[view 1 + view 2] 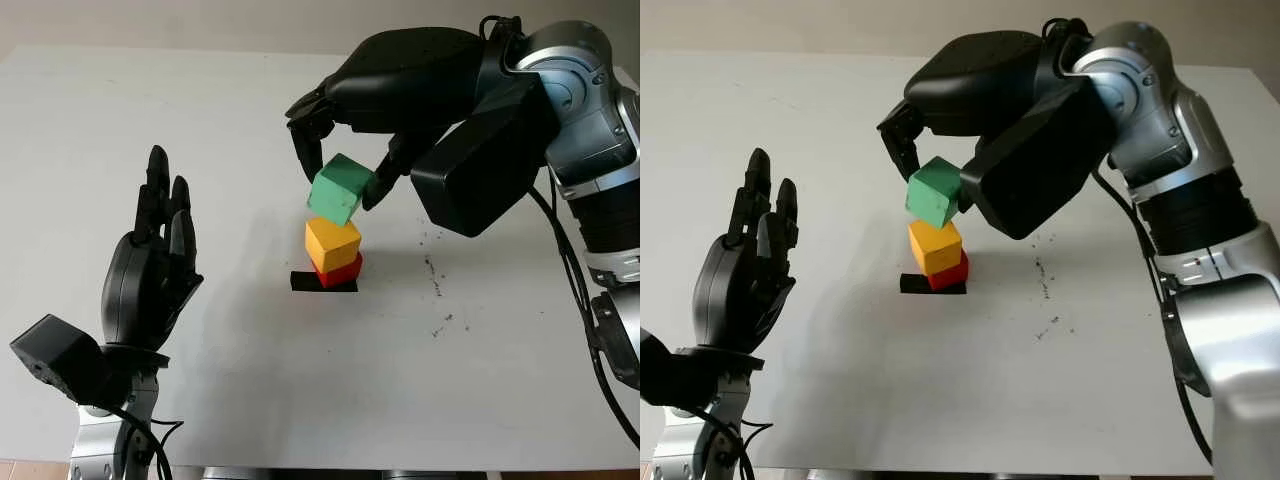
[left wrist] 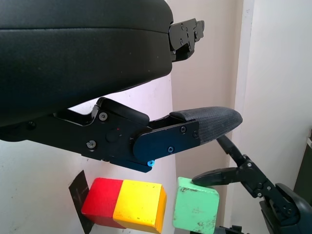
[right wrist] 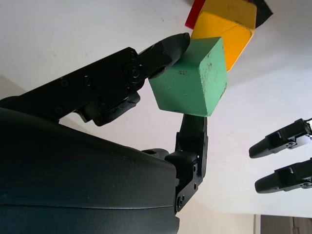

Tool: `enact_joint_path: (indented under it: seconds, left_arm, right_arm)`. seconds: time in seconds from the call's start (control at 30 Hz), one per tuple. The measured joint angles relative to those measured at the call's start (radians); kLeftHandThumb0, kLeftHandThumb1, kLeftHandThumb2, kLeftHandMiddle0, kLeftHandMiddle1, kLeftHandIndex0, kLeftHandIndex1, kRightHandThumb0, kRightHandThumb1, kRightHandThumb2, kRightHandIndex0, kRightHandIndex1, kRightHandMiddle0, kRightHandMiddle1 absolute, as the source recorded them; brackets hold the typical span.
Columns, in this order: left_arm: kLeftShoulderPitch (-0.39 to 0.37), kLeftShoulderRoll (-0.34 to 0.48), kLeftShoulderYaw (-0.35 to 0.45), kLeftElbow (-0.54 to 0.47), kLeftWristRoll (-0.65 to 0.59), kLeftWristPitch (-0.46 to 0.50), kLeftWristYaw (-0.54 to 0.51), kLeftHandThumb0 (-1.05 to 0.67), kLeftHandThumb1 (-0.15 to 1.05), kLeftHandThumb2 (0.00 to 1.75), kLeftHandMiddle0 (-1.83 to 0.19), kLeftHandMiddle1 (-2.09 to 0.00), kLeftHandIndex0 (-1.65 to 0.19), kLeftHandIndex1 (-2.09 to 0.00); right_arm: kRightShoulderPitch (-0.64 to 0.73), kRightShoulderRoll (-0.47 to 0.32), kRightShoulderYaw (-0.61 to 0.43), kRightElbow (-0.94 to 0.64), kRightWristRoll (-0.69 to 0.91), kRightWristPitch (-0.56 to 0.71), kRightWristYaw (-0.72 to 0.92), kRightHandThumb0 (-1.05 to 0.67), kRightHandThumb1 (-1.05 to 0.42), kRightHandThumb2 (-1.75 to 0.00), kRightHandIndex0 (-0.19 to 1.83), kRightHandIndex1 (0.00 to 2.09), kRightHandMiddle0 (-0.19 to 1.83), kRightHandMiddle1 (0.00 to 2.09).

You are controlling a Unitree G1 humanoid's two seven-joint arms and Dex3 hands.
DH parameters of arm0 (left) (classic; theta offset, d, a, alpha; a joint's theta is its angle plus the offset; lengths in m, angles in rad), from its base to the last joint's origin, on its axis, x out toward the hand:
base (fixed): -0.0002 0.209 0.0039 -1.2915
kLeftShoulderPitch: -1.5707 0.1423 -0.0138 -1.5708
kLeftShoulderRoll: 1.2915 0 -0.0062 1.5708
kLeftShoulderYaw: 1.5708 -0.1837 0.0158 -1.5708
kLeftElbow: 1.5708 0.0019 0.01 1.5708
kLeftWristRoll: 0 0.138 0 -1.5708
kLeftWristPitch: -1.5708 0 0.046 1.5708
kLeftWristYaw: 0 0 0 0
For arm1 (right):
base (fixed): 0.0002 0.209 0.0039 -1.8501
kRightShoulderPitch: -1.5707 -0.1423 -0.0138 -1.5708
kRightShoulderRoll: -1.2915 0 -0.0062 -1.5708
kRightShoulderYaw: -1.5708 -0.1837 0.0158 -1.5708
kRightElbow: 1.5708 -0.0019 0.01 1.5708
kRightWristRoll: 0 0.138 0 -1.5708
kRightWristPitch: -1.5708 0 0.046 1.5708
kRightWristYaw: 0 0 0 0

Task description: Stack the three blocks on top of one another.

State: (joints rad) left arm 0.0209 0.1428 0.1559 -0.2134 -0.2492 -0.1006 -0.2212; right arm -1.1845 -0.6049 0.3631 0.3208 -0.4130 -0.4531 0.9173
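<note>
Nearest the head camera, the left hand (image 1: 150, 270) is raised at the near left of the white table (image 1: 300, 400), palm turned toward the middle, open and holding nothing, well apart from the blocks. Toward the middle of the table the red block (image 1: 340, 272) sits on a small black square mark (image 1: 303, 282), and the yellow block (image 1: 332, 241) rests on top of it, turned a little off the red one's edges. Over those two, the green block (image 1: 341, 190) is tilted, one corner pointing down at the yellow block's top; whether it touches is not clear. The right hand (image 1: 345, 150) reaches in from the far right and grips the green block, one fingertip (image 3: 168, 48) pressed on one face and another finger (image 3: 192, 129) against the opposite side. A scatter of dark specks (image 1: 440, 300) marks the table to the right of the stack.
</note>
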Motion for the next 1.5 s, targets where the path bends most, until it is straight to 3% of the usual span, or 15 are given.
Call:
enact_joint_path:
  seconds: [0.37, 0.77, 1.0, 1.1, 1.23, 1.27, 1.5]
  left_arm:
    - [0.003, -0.001, 0.000, 0.000, 0.000, 0.000, 0.007, -0.71, 1.05, 0.64, 0.19, 0.00, 0.19, 0.00]
    - [0.010, -0.002, 0.000, 0.000, -0.001, -0.002, 0.005, -0.70, 1.05, 0.65, 0.19, 0.00, 0.19, 0.00]
    - [0.012, -0.002, 0.000, 0.000, 0.000, -0.002, 0.007, -0.71, 1.05, 0.63, 0.19, 0.00, 0.19, 0.00]
    - [0.012, -0.002, 0.000, 0.000, 0.000, -0.002, 0.007, -0.72, 1.05, 0.63, 0.19, 0.00, 0.19, 0.00]
    - [0.012, -0.002, 0.000, 0.000, 0.000, -0.005, 0.006, -0.71, 1.05, 0.63, 0.19, 0.00, 0.19, 0.00]
    - [0.012, -0.002, 0.000, 0.000, 0.000, -0.007, 0.006, -0.71, 1.05, 0.63, 0.19, 0.00, 0.19, 0.00]
    - [0.012, -0.004, 0.000, 0.000, -0.001, -0.007, 0.010, -0.71, 1.05, 0.61, 0.19, 0.00, 0.19, 0.00]
  right_arm:
    - [0.021, 0.007, 0.002, -0.016, 0.010, 0.038, 0.025, -0.39, -0.93, -0.05, 0.26, 0.05, 0.36, 1.45]
    - [0.026, 0.007, 0.002, -0.016, 0.014, 0.026, 0.028, -0.40, -0.95, -0.06, 0.25, 0.05, 0.27, 1.63]
    - [0.030, 0.008, 0.002, -0.017, 0.024, 0.041, 0.038, -0.41, -0.95, -0.05, 0.24, 0.05, 0.28, 1.52]
    - [0.031, 0.008, 0.002, -0.018, 0.033, 0.051, 0.047, -0.45, -0.94, -0.05, 0.22, 0.04, 0.12, 1.29]
    - [0.033, 0.007, 0.002, -0.029, 0.034, 0.060, 0.060, -0.50, -0.93, -0.05, 0.09, 0.04, 0.13, 0.63]
    - [0.033, 0.007, 0.002, -0.034, 0.034, 0.062, 0.064, -0.51, -0.93, -0.05, 0.06, 0.03, 0.12, 0.54]
    - [0.033, 0.007, 0.002, -0.041, 0.042, 0.077, 0.079, -0.55, -0.91, -0.05, -0.04, 0.04, 0.07, 0.24]
